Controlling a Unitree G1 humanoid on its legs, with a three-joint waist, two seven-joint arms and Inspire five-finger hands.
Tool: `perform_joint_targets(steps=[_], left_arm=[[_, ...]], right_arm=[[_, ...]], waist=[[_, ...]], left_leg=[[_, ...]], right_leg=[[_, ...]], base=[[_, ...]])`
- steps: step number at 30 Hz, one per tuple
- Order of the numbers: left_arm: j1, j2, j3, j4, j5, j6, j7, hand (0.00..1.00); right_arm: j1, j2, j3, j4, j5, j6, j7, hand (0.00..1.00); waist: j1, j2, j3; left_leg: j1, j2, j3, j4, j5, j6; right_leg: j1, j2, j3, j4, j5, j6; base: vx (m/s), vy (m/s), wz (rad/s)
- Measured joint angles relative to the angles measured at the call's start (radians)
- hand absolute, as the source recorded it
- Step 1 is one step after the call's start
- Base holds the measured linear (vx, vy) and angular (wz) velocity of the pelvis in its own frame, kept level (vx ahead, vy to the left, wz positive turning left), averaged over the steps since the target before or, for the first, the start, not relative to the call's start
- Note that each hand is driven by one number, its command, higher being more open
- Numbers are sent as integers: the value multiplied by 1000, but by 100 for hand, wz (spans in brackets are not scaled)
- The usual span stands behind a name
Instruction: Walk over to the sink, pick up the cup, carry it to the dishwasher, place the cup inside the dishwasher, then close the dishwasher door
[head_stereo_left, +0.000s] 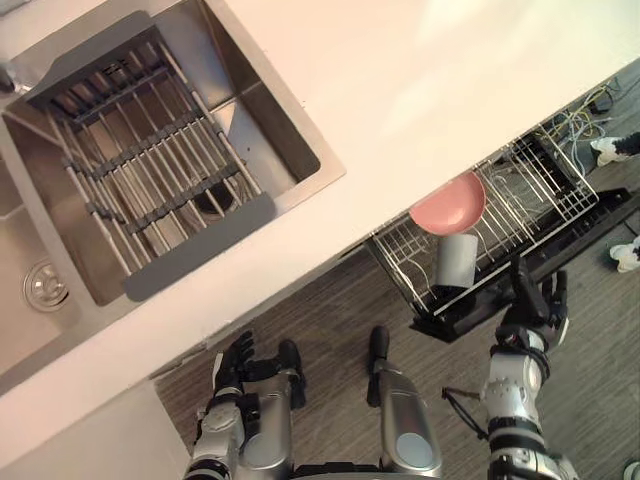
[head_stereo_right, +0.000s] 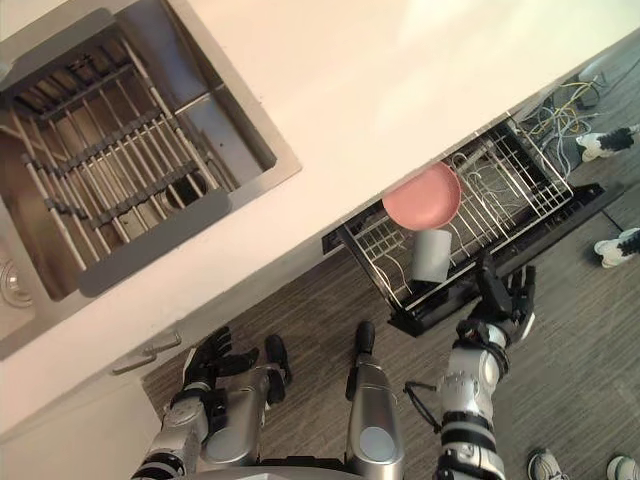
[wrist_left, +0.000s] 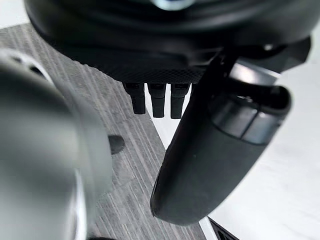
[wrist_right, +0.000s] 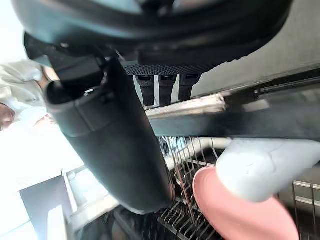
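The pale grey cup (head_stereo_left: 458, 260) lies in the pulled-out wire rack (head_stereo_left: 545, 185) of the dishwasher, just below a pink bowl (head_stereo_left: 448, 203). The dark door (head_stereo_left: 470, 305) hangs open beneath the rack. My right hand (head_stereo_left: 535, 303) is open, its fingers straight and pointing up at the door's outer edge, a little to the right of the cup and holding nothing. Its wrist view shows the cup (wrist_right: 265, 167) and bowl (wrist_right: 240, 212) beyond the thumb (wrist_right: 115, 145). My left hand (head_stereo_left: 236, 365) hangs low by the cabinet front with relaxed fingers and nothing in it.
The steel sink (head_stereo_left: 300, 150) sits at the upper left with a roll-up drying rack (head_stereo_left: 150, 175) across it. The white countertop (head_stereo_left: 450, 80) runs diagonally above the dishwasher. A person's shoes (head_stereo_left: 628, 255) and loose cables (head_stereo_left: 575, 118) are on the floor at the right.
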Motion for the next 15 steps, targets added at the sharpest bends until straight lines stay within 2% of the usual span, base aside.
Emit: perform_joint_targets(steps=[2, 4, 6, 9, 11, 13, 15], left_arm=[[0, 0, -4, 10, 1, 5, -1, 90], [0, 0, -16, 9, 2, 7, -1, 90], [0, 5, -16, 3, 3, 6, -1, 90], [0, 15, -16, -10, 15, 6, -3, 90], [0, 15, -20, -18, 22, 6, -12, 90], [1, 15, -20, -22, 25, 7, -22, 90], [1, 16, -19, -32, 41, 7, -24, 90]], right_arm=[[-56, -23, 42, 1, 41, 1, 17, 90], [-123, -48, 77, 3, 77, 9, 32, 90], [-158, -55, 115, 2, 98, 16, 53, 90], [-205, -63, 208, -5, 137, 46, 120, 90], [-222, -63, 251, -5, 159, 70, 128, 90], [-209, -57, 251, -2, 166, 66, 132, 90], [-207, -96, 272, 14, 162, 86, 139, 90]], waist=[[3, 23, 0], [18, 61, -2], [24, 79, -4], [30, 81, -4], [37, 82, -4], [41, 82, -4], [40, 82, -4]], left_leg=[[-6, -17, -41, -19, 13, 0], [-7, -29, -79, -44, 36, -2], [-5, -30, -97, -68, 63, -2], [3, -28, -122, -103, 99, -16], [12, -26, -133, -117, 110, -21], [22, -25, -138, -123, 113, -22], [33, -27, -140, -130, 117, -21]], right_leg=[[0, -3, -10, -15, 13, -4], [0, -3, -20, -25, 24, -10], [1, -1, -35, -25, 27, -13], [4, 7, -60, -25, 28, -21], [14, 10, -73, -26, 26, -25], [25, 11, -79, -26, 25, -26], [34, 11, -80, -26, 24, -26]], base=[[-101, 15, 15], [-74, -2, 12], [-45, -24, 19], [-12, -45, 20], [-8, -29, 19], [-10, -3, 9], [-11, 10, 2]])
